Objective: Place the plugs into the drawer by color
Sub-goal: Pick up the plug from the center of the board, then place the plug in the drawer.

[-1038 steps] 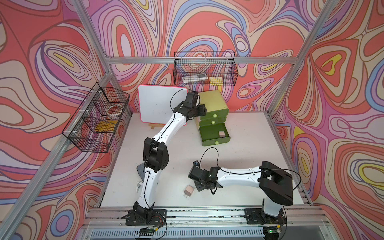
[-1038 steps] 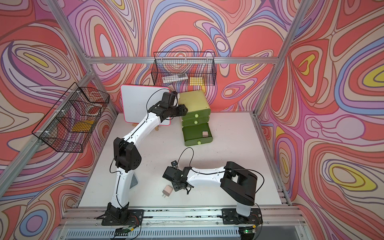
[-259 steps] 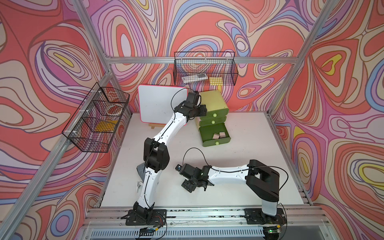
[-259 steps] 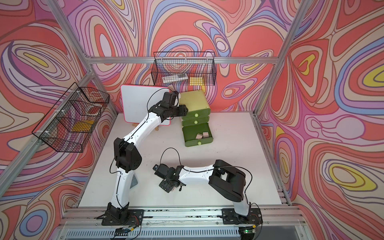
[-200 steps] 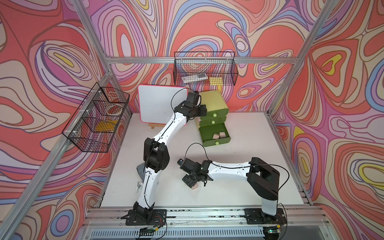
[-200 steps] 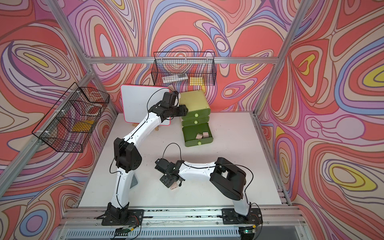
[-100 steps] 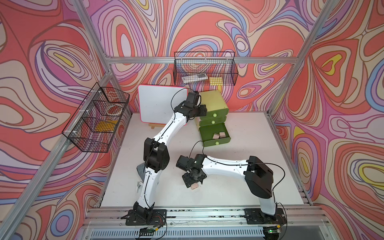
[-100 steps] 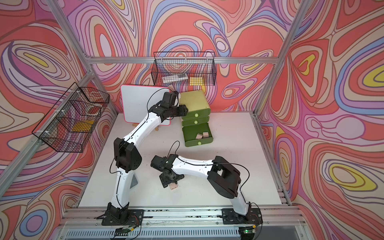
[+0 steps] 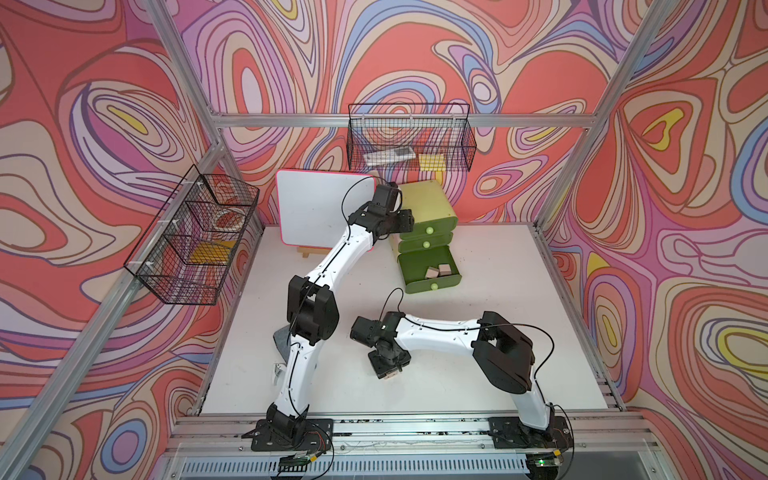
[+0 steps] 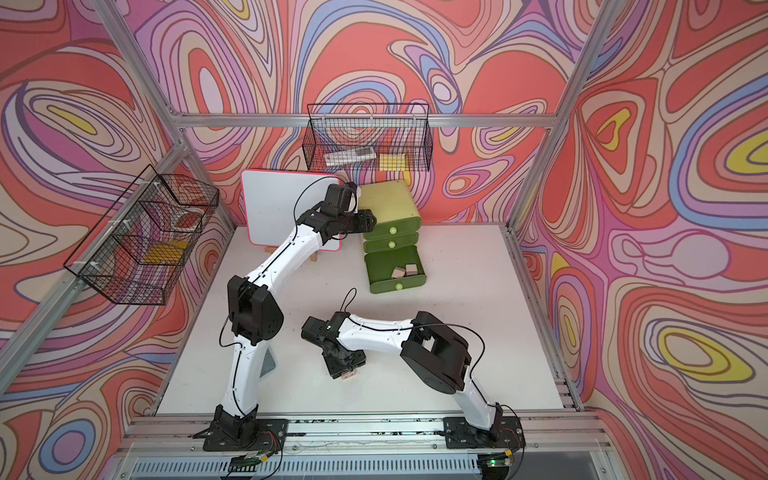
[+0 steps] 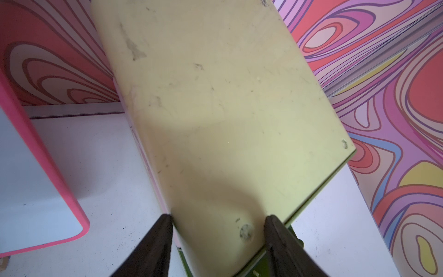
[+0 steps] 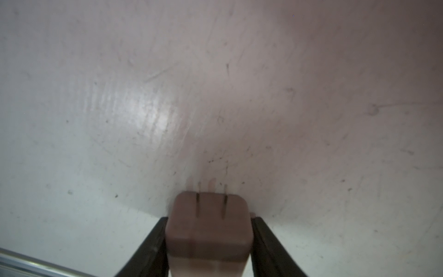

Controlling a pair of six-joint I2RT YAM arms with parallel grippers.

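Plug [image 12: 208,227] sits pinched in your right claw [image 12: 209,220], prongs ahead of it; lift straight before heading for the drawer [image 9: 428,203].

In both top views the right gripper [image 9: 385,365] covers the plug [image 9: 391,376], only 1 corner shows; the 2 plugs [image 9: 438,272] in the open drawer [image 9: 415,264] are too small for detail. Right wrist: plug's camera end and both fingers [image 12: 153,244] run off the edge, prongs [image 12: 198,203] blurred. Left wrist: chest [image 11: 215,120] top blocks nearly all its front.

Both top views overlook the whole table [image 9: 498,266]; wrist cameras peer closely past jaws.
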